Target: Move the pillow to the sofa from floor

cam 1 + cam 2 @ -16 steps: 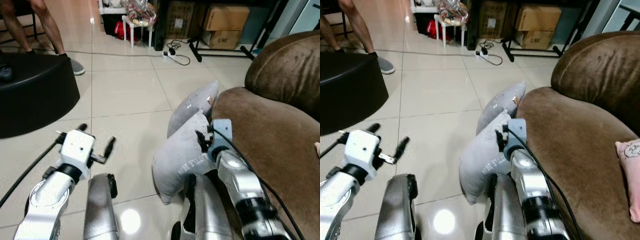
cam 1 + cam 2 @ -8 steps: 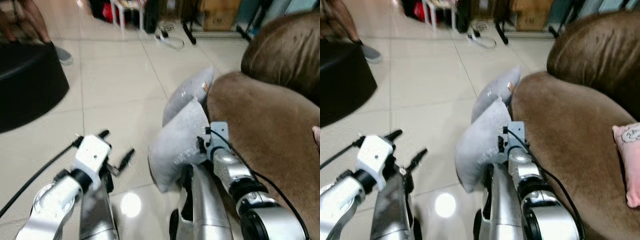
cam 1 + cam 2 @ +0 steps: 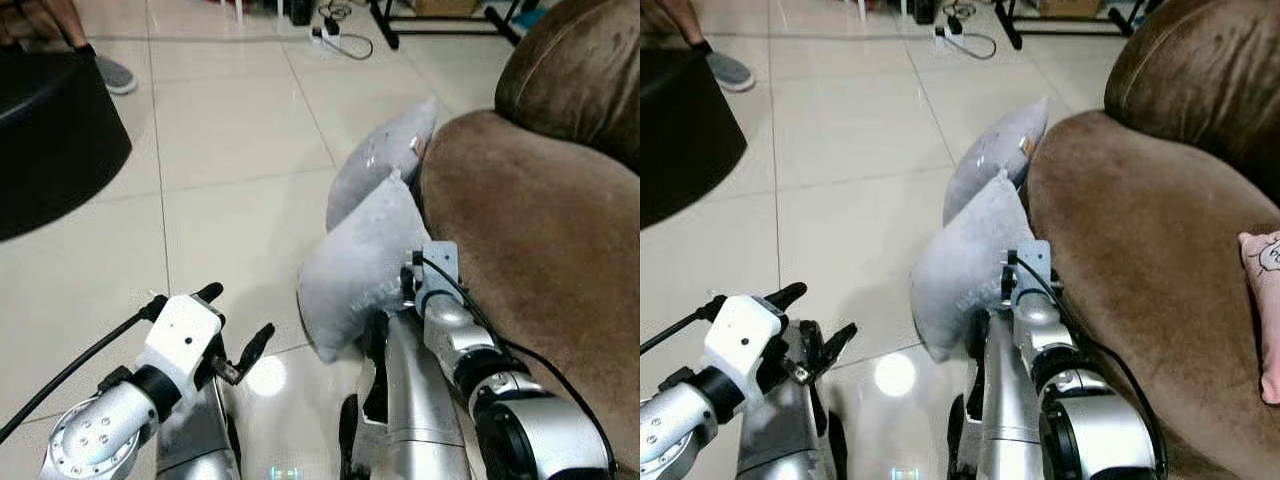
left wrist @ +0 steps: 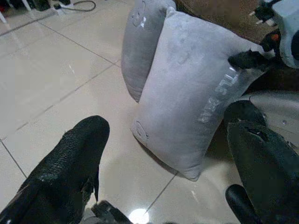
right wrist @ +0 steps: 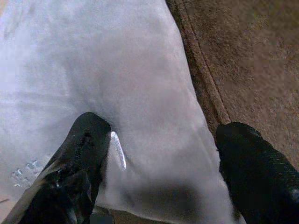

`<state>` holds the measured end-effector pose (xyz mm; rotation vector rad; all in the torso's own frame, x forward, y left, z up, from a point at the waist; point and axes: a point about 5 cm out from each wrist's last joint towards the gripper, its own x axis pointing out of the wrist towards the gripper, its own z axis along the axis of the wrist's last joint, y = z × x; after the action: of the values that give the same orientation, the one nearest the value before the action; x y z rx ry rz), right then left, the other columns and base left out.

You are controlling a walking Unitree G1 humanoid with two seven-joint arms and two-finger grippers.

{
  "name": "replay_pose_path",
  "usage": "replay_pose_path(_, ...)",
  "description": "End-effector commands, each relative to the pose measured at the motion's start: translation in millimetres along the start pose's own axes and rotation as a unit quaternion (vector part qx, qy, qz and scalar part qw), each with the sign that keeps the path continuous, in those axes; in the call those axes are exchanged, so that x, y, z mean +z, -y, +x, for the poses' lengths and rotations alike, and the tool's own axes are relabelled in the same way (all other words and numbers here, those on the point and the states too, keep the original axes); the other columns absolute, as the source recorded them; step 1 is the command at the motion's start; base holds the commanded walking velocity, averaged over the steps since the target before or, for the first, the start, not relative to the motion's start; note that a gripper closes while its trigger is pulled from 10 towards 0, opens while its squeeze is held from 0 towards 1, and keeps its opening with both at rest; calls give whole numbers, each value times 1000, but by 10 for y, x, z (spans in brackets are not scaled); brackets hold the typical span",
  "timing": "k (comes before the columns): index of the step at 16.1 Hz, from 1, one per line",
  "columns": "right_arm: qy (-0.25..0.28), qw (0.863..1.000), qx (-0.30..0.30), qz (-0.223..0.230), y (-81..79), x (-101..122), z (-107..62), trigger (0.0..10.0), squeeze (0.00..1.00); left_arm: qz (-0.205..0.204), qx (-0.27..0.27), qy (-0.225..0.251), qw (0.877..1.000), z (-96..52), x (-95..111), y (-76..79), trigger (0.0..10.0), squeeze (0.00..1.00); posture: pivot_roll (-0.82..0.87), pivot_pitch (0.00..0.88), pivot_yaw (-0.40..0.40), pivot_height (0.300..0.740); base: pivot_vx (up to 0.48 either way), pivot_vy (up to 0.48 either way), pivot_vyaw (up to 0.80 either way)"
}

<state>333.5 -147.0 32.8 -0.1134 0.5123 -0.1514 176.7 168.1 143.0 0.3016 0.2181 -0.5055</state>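
Glossy tiled floor (image 3: pixel 230 170), living room, brown sofa (image 3: pixel 540 250) filling right of frame. Right hand (image 5: pixel 159 158) fingers apart, straddling right edge of near grey pillow (image 3: pixel 355 265), not yet clamped. Pillow stands on floor at centre, leaning on sofa front. Judged light, soft, squashy; velvety cover may slip, so pinch deep at edge seam. Left hand (image 3: pixel 235 335) open, low left, idle above floor. Second grey pillow (image 3: pixel 380 160) touching behind. Pink cushion (image 3: pixel 1265 300) on sofa seat. Black pouf (image 3: pixel 50 140) upper left; person's shoe (image 3: pixel 112 72) beyond. Sofa arm close: lift clear first.

At lower left of the head view, the left hand (image 3: pixel 238 330) hangs low, its black fingers (image 4: pixel 70 163) spread apart. At lower centre, the right hand (image 5: pixel 159 158) reaches forward, fingers (image 5: pixel 84 154) parted wide.
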Motion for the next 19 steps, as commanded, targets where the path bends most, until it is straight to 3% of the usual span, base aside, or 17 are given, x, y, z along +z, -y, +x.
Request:
replay_pose_path(1,-17,1000,-7,-18,35,-79,-1,3176,0,-4,-9,-4,1000,-30,12,26,10000,0,66,219,-110,447,0,0,0)
replay_pose_path(2,-22,999,1,-25,5,-94,-6,0,0,-10,-31,-10,999,-43,7,65,10000,0,65,217,-111,447,0,0,0)
replay_pose_path(4,-24,999,9,-20,-31,-97,-10,0,0,-10,-82,-19,996,-79,-10,153,10000,0,66,211,-114,447,0,0,0)
replay_pose_path(8,-29,999,16,-22,-42,-105,-11,0,0,-12,-80,-21,996,-53,-14,153,10000,0,65,190,-116,447,0,0,0)
replay_pose_path(11,-38,999,28,-27,-69,-122,-14,0,0,-16,-111,-27,993,-41,-33,204,10000,0,67,171,-118,447,0,0,0)
replay_pose_path(19,-33,998,51,-24,-152,-84,-21,0,0,-38,-89,-34,995,-42,-116,208,10000,0,75,86,-134,447,0,0,0)
